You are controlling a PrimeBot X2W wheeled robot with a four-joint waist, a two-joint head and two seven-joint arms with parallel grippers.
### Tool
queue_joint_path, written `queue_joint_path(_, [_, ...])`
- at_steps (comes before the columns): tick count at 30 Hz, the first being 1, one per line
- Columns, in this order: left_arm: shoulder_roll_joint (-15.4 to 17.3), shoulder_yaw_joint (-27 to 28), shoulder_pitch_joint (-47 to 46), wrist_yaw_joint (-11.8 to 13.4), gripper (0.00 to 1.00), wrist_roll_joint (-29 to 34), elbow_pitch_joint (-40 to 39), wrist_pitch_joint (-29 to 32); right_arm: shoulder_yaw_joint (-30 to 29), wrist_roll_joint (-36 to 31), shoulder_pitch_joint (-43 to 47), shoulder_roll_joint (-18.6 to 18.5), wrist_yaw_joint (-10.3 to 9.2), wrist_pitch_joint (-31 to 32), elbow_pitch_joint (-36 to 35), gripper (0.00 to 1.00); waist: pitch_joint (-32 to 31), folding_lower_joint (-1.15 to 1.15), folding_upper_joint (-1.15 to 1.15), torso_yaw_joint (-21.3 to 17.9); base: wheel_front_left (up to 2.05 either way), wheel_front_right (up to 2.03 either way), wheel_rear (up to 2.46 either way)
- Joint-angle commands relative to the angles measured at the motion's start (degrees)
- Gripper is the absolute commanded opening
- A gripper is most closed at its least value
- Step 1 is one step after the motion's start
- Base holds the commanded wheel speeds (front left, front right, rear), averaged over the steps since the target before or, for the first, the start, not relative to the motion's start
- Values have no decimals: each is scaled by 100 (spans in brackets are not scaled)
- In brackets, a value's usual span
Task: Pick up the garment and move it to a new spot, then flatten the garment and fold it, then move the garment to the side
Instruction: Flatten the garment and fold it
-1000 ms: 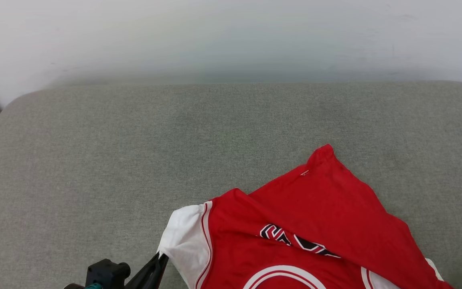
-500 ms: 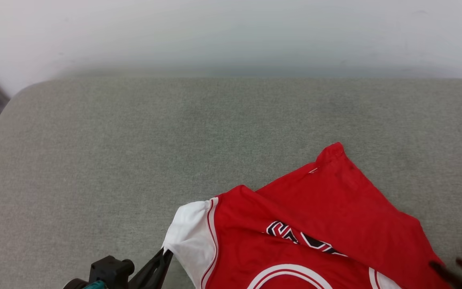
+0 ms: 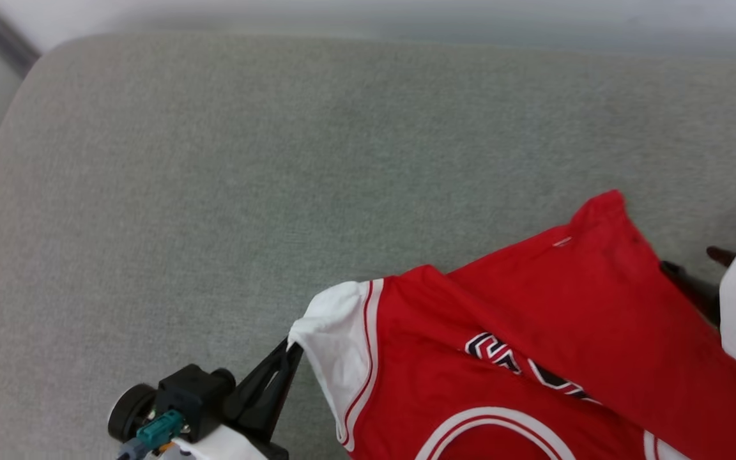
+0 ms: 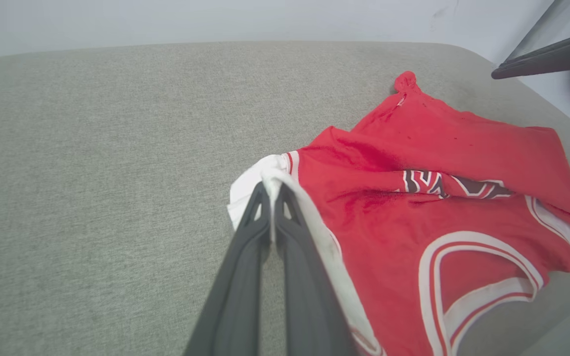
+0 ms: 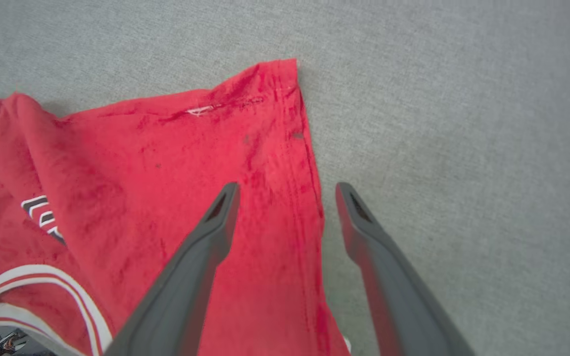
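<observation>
Left jaws pinching one garment (image 3: pixel 534 306), right jaws spread

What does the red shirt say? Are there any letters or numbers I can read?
Black, white-edged lettering on the red garment: a fold hides most of it. Only bits of letters show, so it cannot be read.
Small white tag near the garment's far corner: too small to read.
No other text can be made out.
</observation>
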Motion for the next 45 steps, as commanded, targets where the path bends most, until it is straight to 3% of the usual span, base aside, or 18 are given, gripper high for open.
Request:
queue_joint_path(1, [-50, -24, -130, -36, 0, 52, -28, -6, 63, -65, -264, 7, -2, 74, 140, 100, 388, -1, 0, 345, 0, 0, 0])
queue_joint_path(12, [-392, -270, -522, -193, 0, 147, 95, -115, 624, -454, -1460, -221, -2, 385, 1446, 100, 934, -1, 0, 921, 0, 0, 0])
queue_joint_path(23, [-472, -327, -658, -294, 0, 141, 315, -234, 928, -373, -1408, -280, -5, 252, 2366, 100, 1067, -1, 0, 1149, 0, 0, 0])
queue_joint_path(26, [-453, -317, -665, -294, 0, 125, 361, -239, 1108, -296, -1308, -284, -3, 188, 2504, 0, 1011, -1, 0, 1144, 0, 0, 0])
queue_joint_path(36, [-214, -159, -525, -159, 0, 118, 320, -223, 1251, 3, -1472, -399, -2, -927, 2639, 0, 274, -1, 0, 892, 0, 0, 0])
queue_joint_path(45, [315, 434, -423, 96, 0, 10, -60, -244, 1291, 600, -1590, -461, -2, -1552, 2251, 0, -616, -1, 0, 287, 0, 0, 0])
